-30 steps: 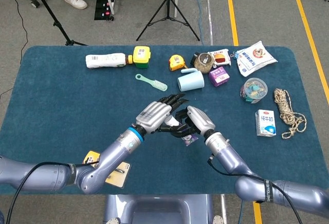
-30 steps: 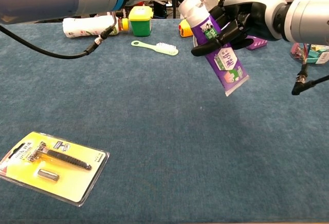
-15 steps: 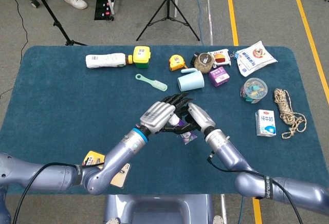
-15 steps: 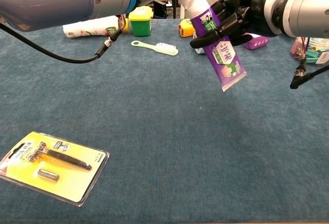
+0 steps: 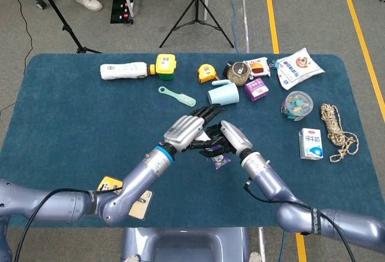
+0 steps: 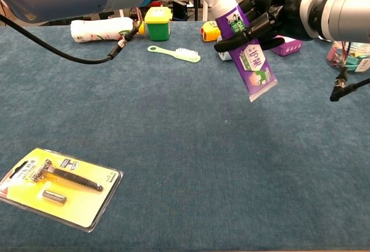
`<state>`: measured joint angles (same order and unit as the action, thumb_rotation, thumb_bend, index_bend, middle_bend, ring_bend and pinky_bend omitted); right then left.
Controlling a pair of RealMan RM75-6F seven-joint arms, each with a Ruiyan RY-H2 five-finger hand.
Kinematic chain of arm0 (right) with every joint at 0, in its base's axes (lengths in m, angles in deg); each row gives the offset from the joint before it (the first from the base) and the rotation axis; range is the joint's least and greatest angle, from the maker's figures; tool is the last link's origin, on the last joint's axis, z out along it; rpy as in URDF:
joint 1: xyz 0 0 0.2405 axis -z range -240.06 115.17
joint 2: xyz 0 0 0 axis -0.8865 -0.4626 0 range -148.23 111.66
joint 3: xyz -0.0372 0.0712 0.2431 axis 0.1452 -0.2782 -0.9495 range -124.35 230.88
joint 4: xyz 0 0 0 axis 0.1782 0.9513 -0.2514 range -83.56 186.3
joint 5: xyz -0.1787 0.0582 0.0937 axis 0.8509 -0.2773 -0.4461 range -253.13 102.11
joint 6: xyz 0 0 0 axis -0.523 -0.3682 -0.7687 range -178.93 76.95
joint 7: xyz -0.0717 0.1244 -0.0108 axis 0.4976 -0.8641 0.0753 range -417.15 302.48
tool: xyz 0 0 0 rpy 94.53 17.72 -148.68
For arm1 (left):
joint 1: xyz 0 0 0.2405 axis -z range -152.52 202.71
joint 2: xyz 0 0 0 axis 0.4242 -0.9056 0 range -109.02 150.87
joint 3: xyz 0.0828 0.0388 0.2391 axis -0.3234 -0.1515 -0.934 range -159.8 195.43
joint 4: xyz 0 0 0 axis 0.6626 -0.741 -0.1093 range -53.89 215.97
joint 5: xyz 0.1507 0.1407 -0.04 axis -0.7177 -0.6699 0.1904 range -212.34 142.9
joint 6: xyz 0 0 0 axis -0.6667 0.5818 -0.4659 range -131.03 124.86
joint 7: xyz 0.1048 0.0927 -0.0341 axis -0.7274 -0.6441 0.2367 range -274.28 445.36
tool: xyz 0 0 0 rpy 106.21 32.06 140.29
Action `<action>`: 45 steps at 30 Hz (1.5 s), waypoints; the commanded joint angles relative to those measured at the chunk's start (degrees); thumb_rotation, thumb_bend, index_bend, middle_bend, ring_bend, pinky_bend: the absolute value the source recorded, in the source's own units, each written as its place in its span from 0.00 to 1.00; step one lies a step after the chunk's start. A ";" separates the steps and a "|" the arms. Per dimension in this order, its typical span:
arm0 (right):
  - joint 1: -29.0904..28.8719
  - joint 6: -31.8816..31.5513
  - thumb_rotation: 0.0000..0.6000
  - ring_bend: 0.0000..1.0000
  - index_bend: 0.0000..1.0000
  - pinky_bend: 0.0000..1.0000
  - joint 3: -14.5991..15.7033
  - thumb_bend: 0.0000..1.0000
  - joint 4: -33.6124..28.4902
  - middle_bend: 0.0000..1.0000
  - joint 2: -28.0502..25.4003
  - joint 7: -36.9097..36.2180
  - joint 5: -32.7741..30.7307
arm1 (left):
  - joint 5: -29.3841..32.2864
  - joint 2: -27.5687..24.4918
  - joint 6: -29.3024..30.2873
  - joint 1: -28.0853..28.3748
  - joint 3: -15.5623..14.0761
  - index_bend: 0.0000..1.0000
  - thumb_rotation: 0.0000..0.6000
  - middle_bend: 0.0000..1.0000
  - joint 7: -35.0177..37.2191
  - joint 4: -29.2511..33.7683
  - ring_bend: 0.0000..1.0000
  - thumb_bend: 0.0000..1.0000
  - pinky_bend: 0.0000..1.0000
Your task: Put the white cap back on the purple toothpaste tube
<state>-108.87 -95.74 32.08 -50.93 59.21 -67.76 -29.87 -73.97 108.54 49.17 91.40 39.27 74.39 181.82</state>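
Over the middle of the blue table, the left hand and right hand meet with dark fingers close together. A bit of the purple toothpaste tube pokes out below the right hand. Behind them lie a light-blue cup and a green toothbrush.

The big blue table lies bare in the middle, with room under the raised hands. A razor pack sits near the front left. At the back, a green brush, yellow box and blue cup lie clear of the hands.
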 commanded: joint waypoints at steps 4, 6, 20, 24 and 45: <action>-0.29 -0.10 1.00 1.00 0.86 0.98 -0.29 0.26 0.12 0.92 0.12 -0.49 -0.03 | 0.84 0.23 -1.15 0.57 -0.10 0.05 0.00 0.00 0.23 -0.14 0.00 0.06 0.09; -0.49 -0.12 1.00 1.00 0.86 0.98 -0.25 0.26 0.17 0.92 0.18 -0.40 -0.12 | 0.88 0.39 -1.10 0.70 -0.18 0.05 0.00 0.00 0.13 -0.23 0.00 0.06 0.09; -2.03 0.15 1.00 1.00 0.86 0.99 -0.83 0.26 0.01 0.92 -0.34 0.10 -3.63 | -1.07 2.55 3.12 0.69 -1.50 0.05 0.00 0.00 -2.74 -0.98 0.00 0.06 0.08; -2.11 0.46 1.00 1.00 0.86 0.99 -1.22 0.26 -0.41 0.92 -0.73 -0.69 -5.22 | -1.56 3.39 3.85 0.55 -1.32 0.04 0.00 0.00 -2.80 -1.35 0.00 0.06 0.08; -2.17 3.13 1.00 1.00 0.86 0.99 -2.89 0.26 -0.18 0.92 -1.46 -5.40 -7.26 | -3.43 6.47 4.42 -0.51 0.54 0.02 0.00 0.00 -0.48 -3.37 0.00 0.05 0.08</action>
<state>-111.04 -92.61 29.18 -51.11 57.76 -73.16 -37.14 -77.41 115.00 53.60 90.89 39.79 73.89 178.45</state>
